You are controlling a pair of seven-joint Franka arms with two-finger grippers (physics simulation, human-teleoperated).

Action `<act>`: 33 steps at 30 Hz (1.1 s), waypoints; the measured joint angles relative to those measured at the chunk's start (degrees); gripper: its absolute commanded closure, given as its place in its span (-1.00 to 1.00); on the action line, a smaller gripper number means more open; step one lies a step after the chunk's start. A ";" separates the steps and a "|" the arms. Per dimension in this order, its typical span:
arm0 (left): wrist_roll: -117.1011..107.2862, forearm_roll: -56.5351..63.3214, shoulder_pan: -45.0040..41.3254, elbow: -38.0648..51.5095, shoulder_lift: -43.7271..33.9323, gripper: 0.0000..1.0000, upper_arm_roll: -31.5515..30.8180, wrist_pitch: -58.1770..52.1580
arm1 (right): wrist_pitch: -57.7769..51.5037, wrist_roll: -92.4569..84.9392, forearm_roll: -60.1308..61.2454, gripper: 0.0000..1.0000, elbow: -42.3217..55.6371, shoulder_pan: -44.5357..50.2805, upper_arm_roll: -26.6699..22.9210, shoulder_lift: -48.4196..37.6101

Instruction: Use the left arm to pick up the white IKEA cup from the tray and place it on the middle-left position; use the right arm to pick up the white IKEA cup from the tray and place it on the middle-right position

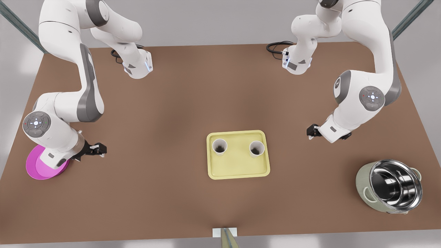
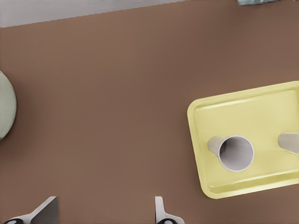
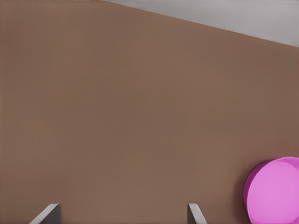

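- Zero of two placements done: both white cups sit upright in the tray [image 1: 237,172], one toward the front view's left [image 1: 219,146], one toward its right [image 1: 256,148], apart from each other.
- The tray is on the worktop [image 1: 172,103] about mid-width, nearer the front view's bottom edge.
- Left claw [image 1: 311,131] hovers at the front view's right, well apart from the tray. In its wrist view the fingers [image 2: 46,210] are spread wide with nothing between them, and the nearer cup [image 2: 231,151] is off to one side, not lined up.
- Right claw [image 1: 98,150] hovers at the front view's left, beside the magenta bowl [image 1: 44,165]. Its fingers [image 3: 49,212] are wide and empty, over bare worktop.
- Neither arm is at a cup, so I'd say we're in the approach stage at most.
- Left to do for each arm: reach, grasp, lift, carry, release.
- The middle-left position and middle-right position are unmarked brown worktop, so I can't pin the exact patches. The worktop either side of the tray looks bare.
- A steel pot [image 1: 392,186] sits at the front view's lower right, out of the likely paths.
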 measured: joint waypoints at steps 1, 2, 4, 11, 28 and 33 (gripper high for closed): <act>-0.15 0.06 -0.05 0.29 0.18 -1.00 -0.02 0.22 | 0.15 -0.12 -0.01 -1.00 0.00 0.01 0.02 0.00; -0.29 0.24 -0.44 1.57 0.63 -1.00 -0.04 0.39 | 0.28 -0.23 -0.02 -1.00 0.01 0.14 0.07 0.01; -0.58 0.61 -3.18 2.28 2.41 -1.00 -0.03 0.67 | 0.45 -0.42 0.00 -1.00 0.46 3.68 0.10 0.07; -7.74 2.42 -20.12 6.57 11.73 -1.00 -0.03 1.60 | 0.04 -0.53 0.57 -1.00 1.52 19.00 1.38 0.67; -17.15 1.27 -15.17 -6.52 17.75 -1.00 0.10 17.28 | 3.36 10.31 3.58 -1.00 19.67 29.73 7.70 20.62; -18.31 1.20 -15.19 -7.37 17.92 -1.00 0.00 20.62 | 7.20 14.44 3.64 -1.00 19.90 30.52 7.63 23.52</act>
